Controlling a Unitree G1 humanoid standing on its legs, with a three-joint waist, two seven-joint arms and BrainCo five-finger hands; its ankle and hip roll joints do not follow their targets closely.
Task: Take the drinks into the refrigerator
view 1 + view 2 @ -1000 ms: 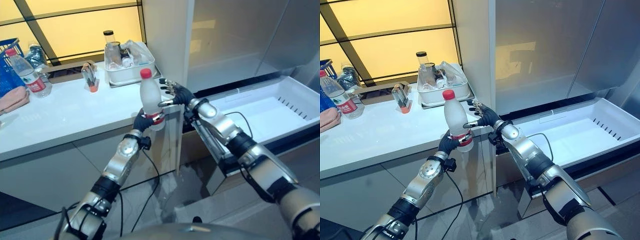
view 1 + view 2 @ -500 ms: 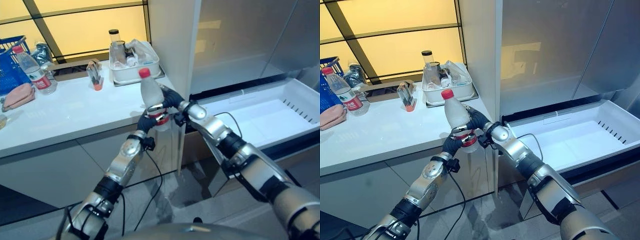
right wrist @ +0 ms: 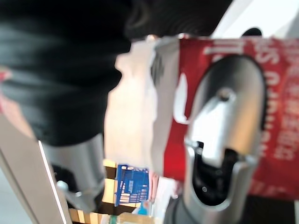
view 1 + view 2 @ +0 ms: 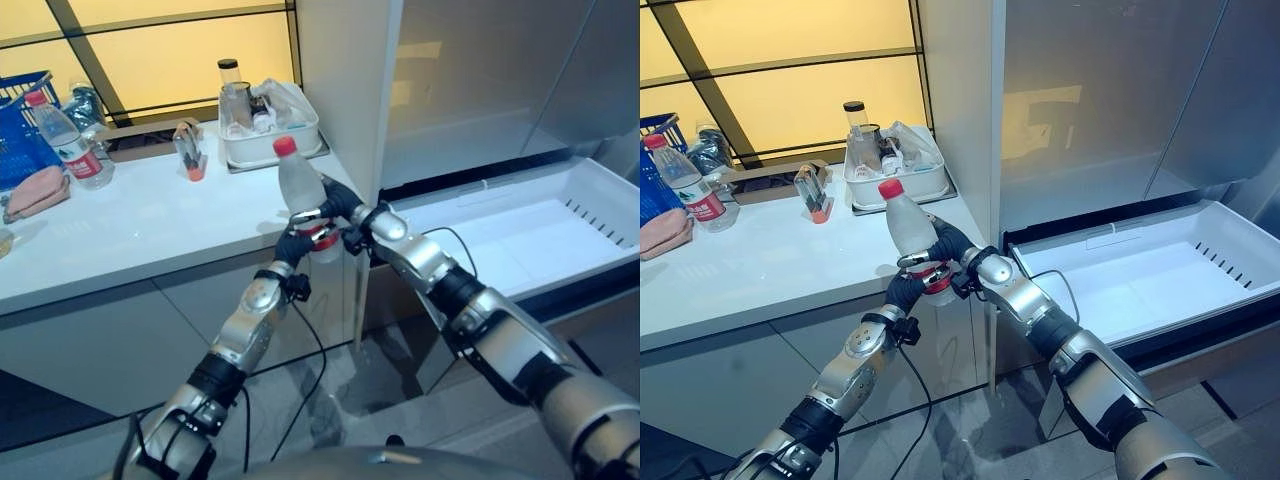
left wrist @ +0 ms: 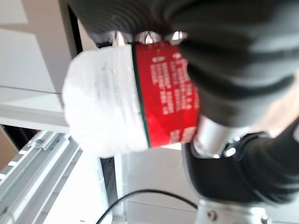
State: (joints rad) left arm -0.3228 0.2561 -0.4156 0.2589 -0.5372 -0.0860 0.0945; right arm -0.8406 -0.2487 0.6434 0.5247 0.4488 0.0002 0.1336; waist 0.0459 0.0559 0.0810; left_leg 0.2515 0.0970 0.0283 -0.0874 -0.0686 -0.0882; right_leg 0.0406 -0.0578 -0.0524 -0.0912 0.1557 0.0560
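Handover step, by the look of it: the bottle (image 4: 299, 197) is held upright in mid-air at the near right corner of the tabletop (image 4: 150, 225), w/ the left hand (image 4: 293, 243) curled round it, fingers lying across the red label, and the right hand (image 4: 337, 203) wrapped round its middle from the right, just above the label. Next probably needs the left hand to let go so the right arm can swing the bottle right, over the open refrigerator drawer (image 4: 520, 230). A second bottle (image 4: 62, 142) waits far left on the tabletop.

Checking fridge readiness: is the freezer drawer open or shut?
Open. The white drawer is pulled out from under the shut refrigerator doors, its inside bare, while both hands hold the bottle beside it.
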